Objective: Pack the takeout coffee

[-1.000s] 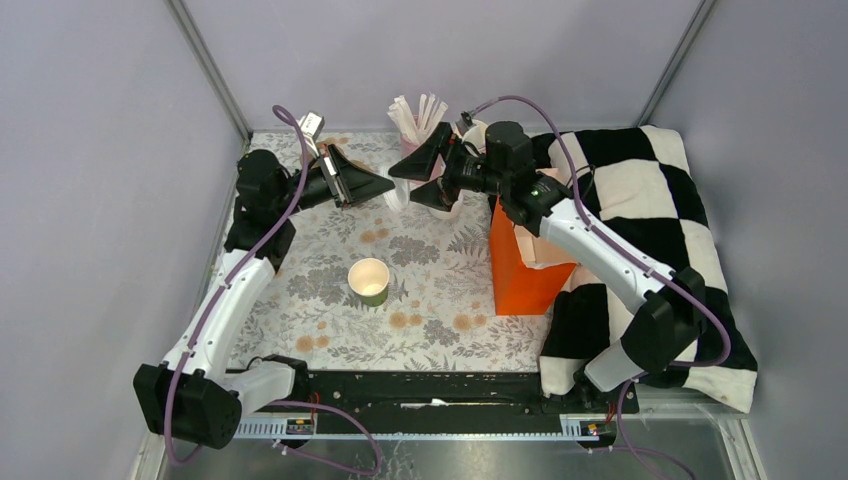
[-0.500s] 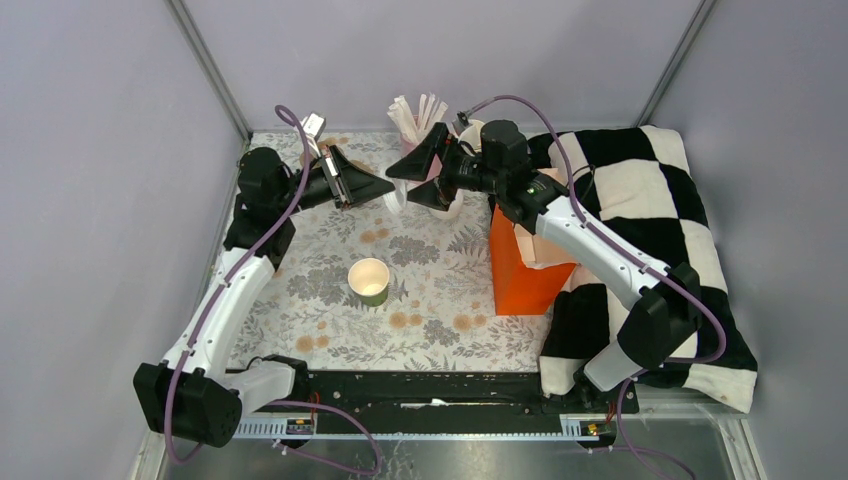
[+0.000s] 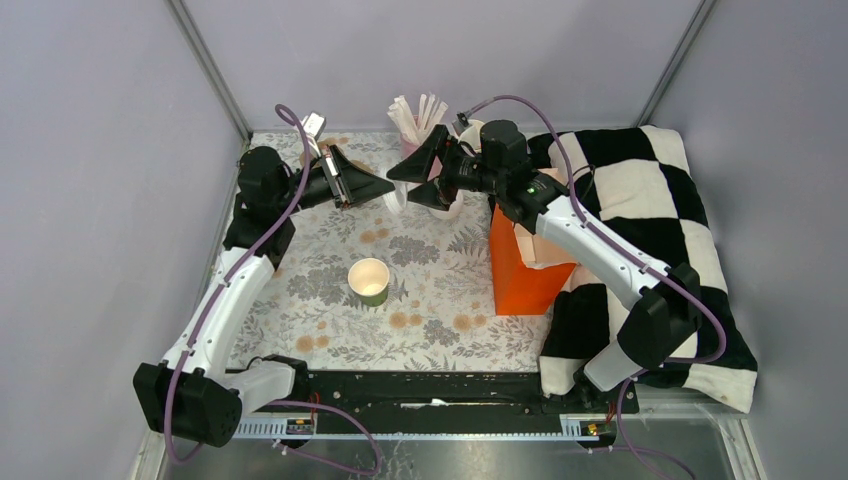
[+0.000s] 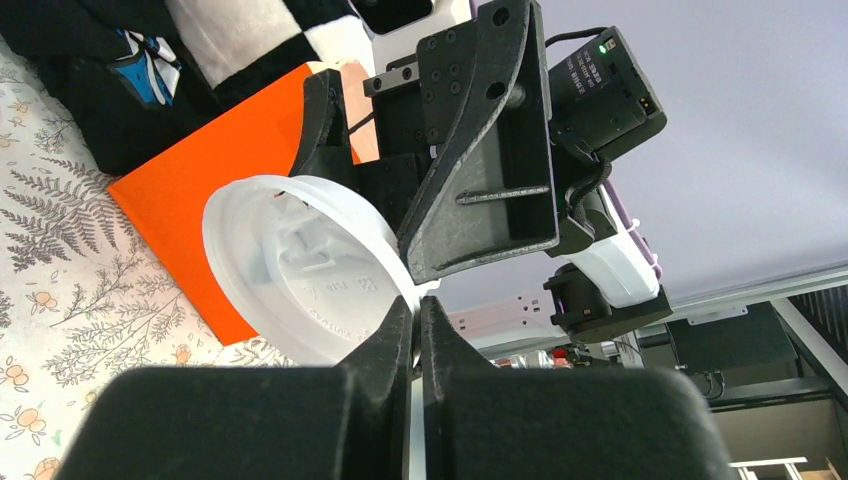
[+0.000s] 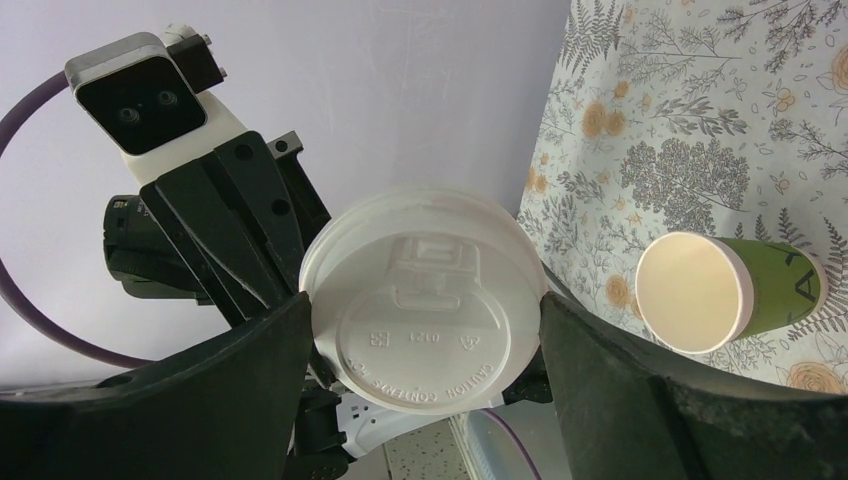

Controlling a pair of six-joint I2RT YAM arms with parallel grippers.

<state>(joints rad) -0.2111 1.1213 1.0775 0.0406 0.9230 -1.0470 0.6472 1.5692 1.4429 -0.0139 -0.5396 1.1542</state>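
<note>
1 lid (image 4: 290,270), rim pinched in left gripper (image 4: 418,312), between right gripper (image 5: 425,322) jaws

Far edge jammed, middle of the mat open.

Up at the far edge it's a squeeze: the left gripper (image 4: 415,325) pinches the lid (image 5: 425,300) by its rim and meets the right gripper (image 5: 425,320) nose to nose. The right one's spread jaws flank that lid. The rim seems to fill the gap, though contact is hard to judge. The pink cup of sticks (image 3: 418,120) stands just behind them. On the right the orange bag (image 3: 525,265) stands upright like a wall, with the checkered cloth (image 3: 650,200) heaped beyond it. Around the cup (image 3: 369,281) the floral mat (image 3: 300,310) lies bare on every side, and nothing blocks the cup's mouth from above.
</note>
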